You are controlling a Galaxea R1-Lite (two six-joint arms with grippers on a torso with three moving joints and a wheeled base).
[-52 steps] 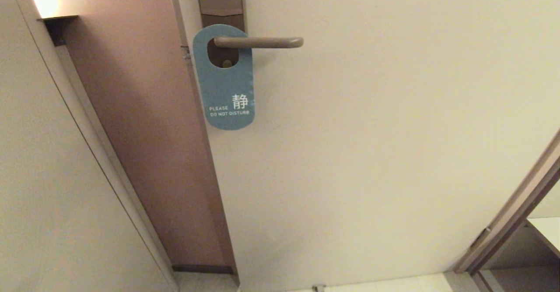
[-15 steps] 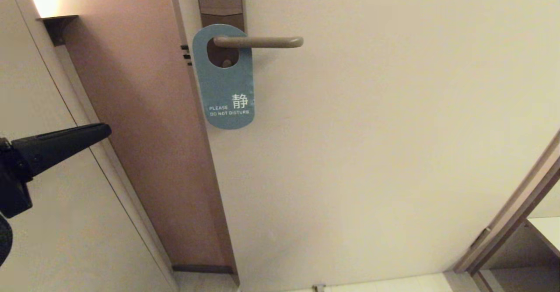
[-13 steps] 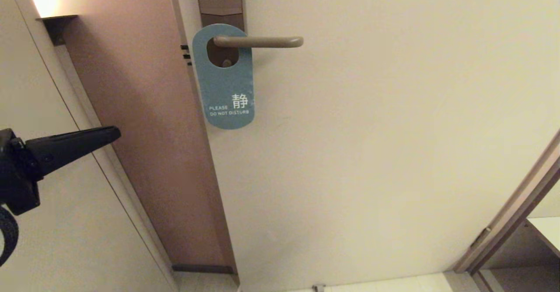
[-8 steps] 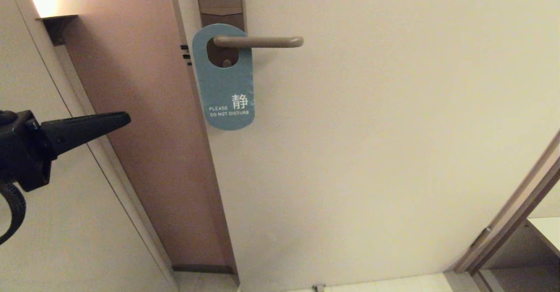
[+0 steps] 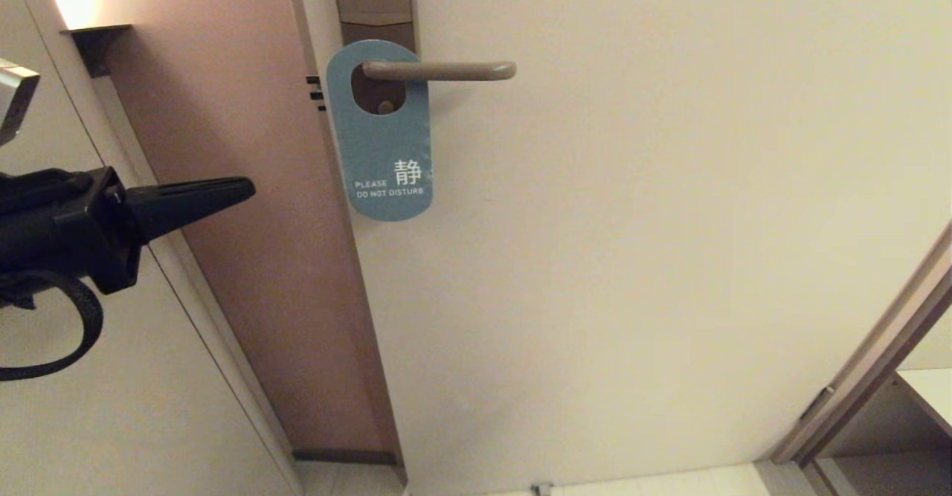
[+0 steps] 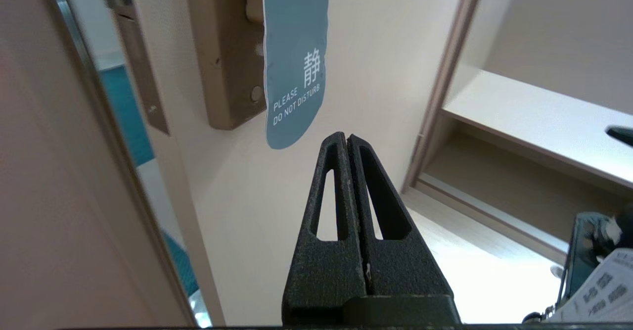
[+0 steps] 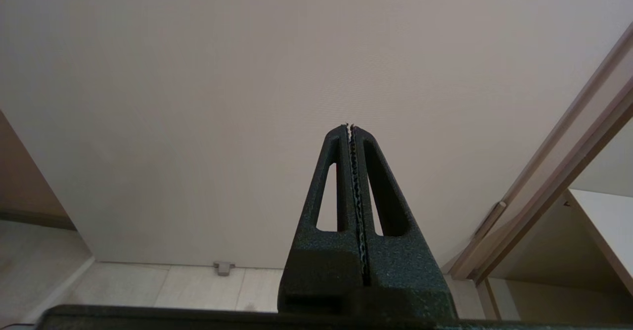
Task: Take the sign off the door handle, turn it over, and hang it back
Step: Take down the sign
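Observation:
The sign [image 5: 383, 146] hangs by its oval hole on the door handle [image 5: 439, 71], blue "PLEASE DO NOT DISTURB" face outward. The handle is a beige lever on a brown lock plate [image 5: 375, 5]. My left gripper [image 5: 249, 187] is shut and empty, to the left of the sign and level with its lower end, apart from it. In the left wrist view the sign [image 6: 295, 63] hangs just beyond the shut left gripper [image 6: 347, 136]. My right gripper [image 7: 350, 127] is shut and empty, low before the bare door, out of the head view.
The cream door [image 5: 669, 221] fills the middle and right. A brown door frame [image 5: 245, 221] and a wall panel [image 5: 74, 332] stand on the left. An open cabinet [image 5: 892, 422] with a shelf is at the lower right. A door stop [image 7: 223, 268] sits on the floor.
My left gripper has come into view from the left and moved right and a little up toward the sign. The sign and handle have not moved.

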